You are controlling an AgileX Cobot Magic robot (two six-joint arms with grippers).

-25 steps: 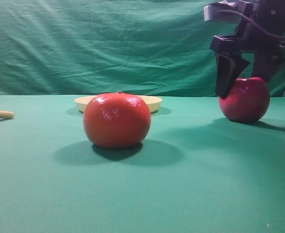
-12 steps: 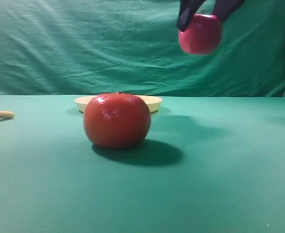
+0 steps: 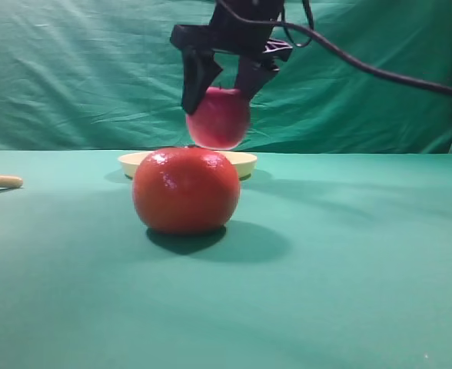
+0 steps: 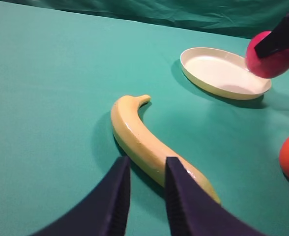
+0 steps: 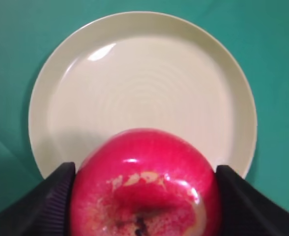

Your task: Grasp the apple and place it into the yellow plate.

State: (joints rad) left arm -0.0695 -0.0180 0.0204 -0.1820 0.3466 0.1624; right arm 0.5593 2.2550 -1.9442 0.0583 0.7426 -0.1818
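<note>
Right pincer (image 3: 224, 83) is clamped wide on the apple (image 3: 219, 118), one dark finger on each flank, and holds it in the air above the yellow plate (image 5: 134, 73). The plate's interior is bare, smooth and shallow, with faint concentric rings. Left pincer (image 4: 143, 196) grips nothing, its jaws slightly parted just beside a curved banana (image 4: 144, 140). A glossy round orange-red fruit (image 3: 185, 190) sits on the green cloth worktop (image 3: 349, 269) in front of the plate.

one apple (image 3: 218, 119); one yellow plate (image 5: 142, 88); one orange-red round fruit (image 3: 185, 191); one banana (image 4: 149, 142); two grippers: right gripper (image 3: 224, 77), left gripper (image 4: 144, 196); one green cloth (image 3: 349, 261).
</note>
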